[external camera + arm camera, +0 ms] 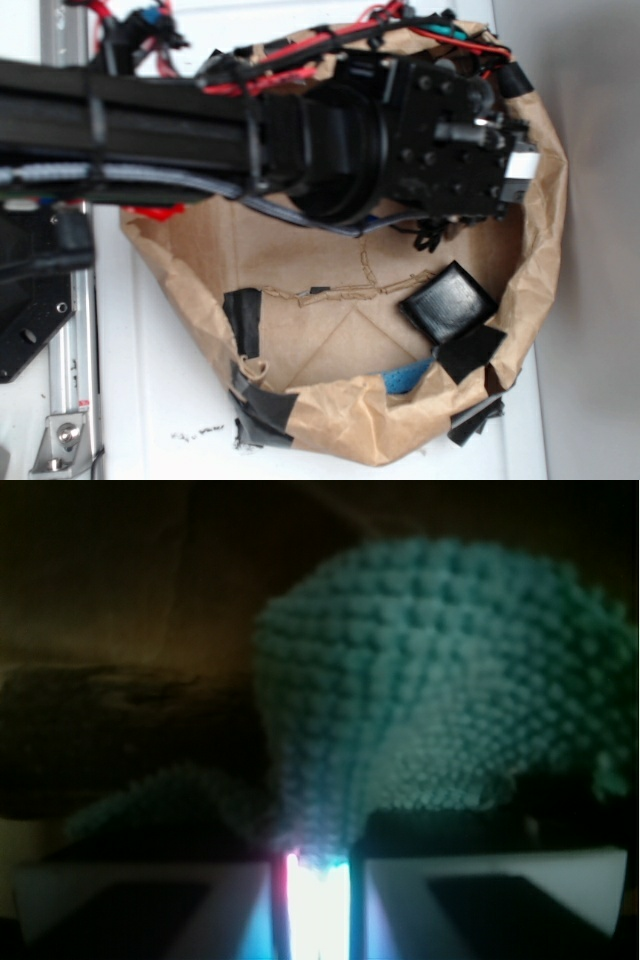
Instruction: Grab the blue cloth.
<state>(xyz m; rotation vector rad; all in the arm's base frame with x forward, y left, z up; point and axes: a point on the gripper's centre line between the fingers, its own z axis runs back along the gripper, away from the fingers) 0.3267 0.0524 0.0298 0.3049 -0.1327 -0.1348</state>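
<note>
Arm stretched level across frame; claw [318, 865] pinched nearly together on cloth.

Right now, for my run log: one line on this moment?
claw: shut on blue cloth | cloth bunched between fingers | arm inside paper bag

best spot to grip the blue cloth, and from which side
Where it is held now: the gripper is shut on a pinched ridge of the blue cloth, which bunches into a narrow fold between the fingers. Pinching a raised fold from above suits limp fabric.

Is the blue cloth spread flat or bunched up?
Bunched up: the wrist view shows the cloth gathered into a mound, pinched between the end effector fingers.
</note>
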